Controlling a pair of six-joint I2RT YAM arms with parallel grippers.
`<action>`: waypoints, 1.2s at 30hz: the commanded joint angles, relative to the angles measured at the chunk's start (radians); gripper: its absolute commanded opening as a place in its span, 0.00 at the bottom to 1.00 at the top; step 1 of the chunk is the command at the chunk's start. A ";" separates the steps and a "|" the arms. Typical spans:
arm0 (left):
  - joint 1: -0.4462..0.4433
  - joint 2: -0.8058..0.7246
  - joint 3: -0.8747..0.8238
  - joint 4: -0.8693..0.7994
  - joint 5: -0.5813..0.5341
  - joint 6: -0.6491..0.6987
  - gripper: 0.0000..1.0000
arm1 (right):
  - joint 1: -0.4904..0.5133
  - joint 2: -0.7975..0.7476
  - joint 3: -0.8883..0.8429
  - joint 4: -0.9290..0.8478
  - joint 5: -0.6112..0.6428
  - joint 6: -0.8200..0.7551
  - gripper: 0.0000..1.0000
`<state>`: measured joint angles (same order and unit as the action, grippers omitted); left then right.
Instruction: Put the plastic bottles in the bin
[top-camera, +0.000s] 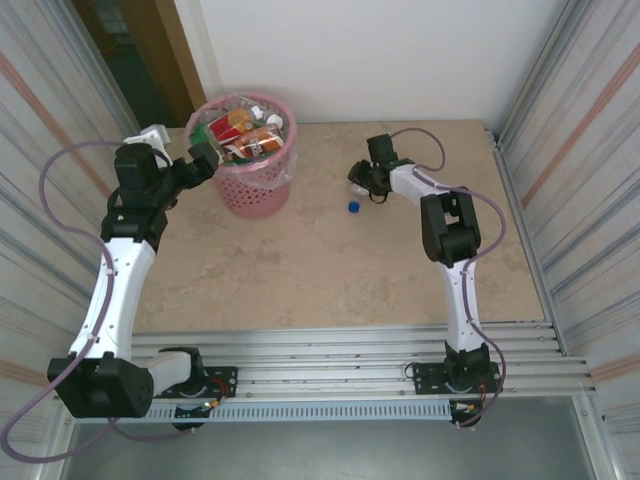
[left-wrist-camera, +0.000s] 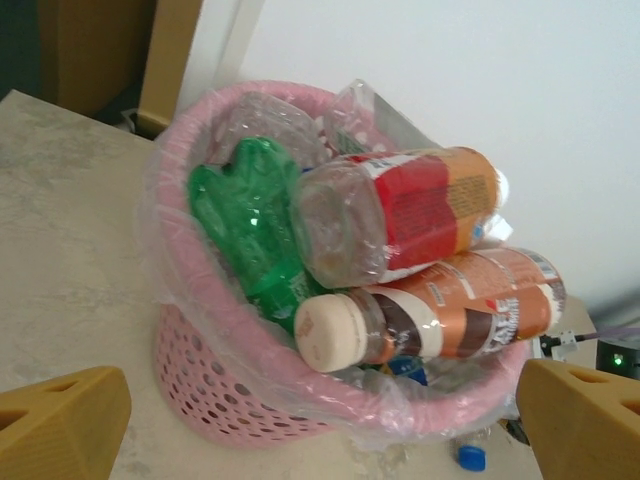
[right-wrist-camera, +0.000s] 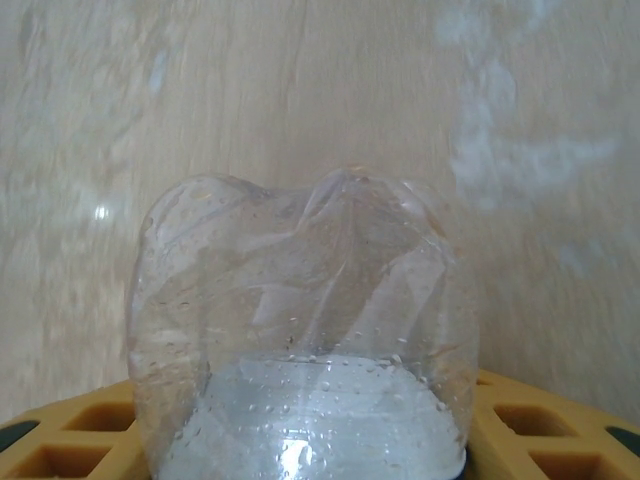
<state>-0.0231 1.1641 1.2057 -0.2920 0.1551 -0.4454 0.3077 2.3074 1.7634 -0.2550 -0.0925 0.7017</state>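
The pink lattice bin (top-camera: 256, 190) stands at the back left, piled to the rim with plastic bottles (top-camera: 245, 135). In the left wrist view its wall (left-wrist-camera: 200, 372) holds a green bottle (left-wrist-camera: 250, 220), a red-labelled one (left-wrist-camera: 400, 210) and an orange-brown one with a cream cap (left-wrist-camera: 440, 312). My left gripper (top-camera: 205, 160) hovers open beside the rim, fingers wide apart (left-wrist-camera: 320, 440). At the back right my right gripper (top-camera: 366, 181) is shut on a crushed clear bottle (right-wrist-camera: 300, 330) lying on the table (top-camera: 357, 180), its yellow fingers (right-wrist-camera: 545, 425) pressing both sides.
The clear bottle's blue-capped neck (top-camera: 353, 207) lies on the beige table just in front of the right gripper; it also lies past the bin's foot (left-wrist-camera: 470, 457). Corrugated metal walls (top-camera: 575, 120) close both sides, and a white wall (top-camera: 400, 50) stands behind.
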 joint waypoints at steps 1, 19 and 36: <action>-0.022 -0.016 0.070 -0.010 0.075 0.015 0.99 | 0.005 -0.188 -0.142 0.184 -0.098 -0.130 0.44; -0.247 0.083 0.212 -0.036 0.386 0.066 0.95 | 0.127 -0.772 -0.573 0.482 -0.387 -0.564 0.43; -0.410 0.226 0.356 -0.114 0.456 0.111 0.99 | 0.335 -0.899 -0.517 0.379 -0.165 -0.831 0.45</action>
<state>-0.4252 1.3895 1.5234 -0.3954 0.5842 -0.3515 0.6296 1.4185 1.2007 0.1368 -0.3046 -0.0731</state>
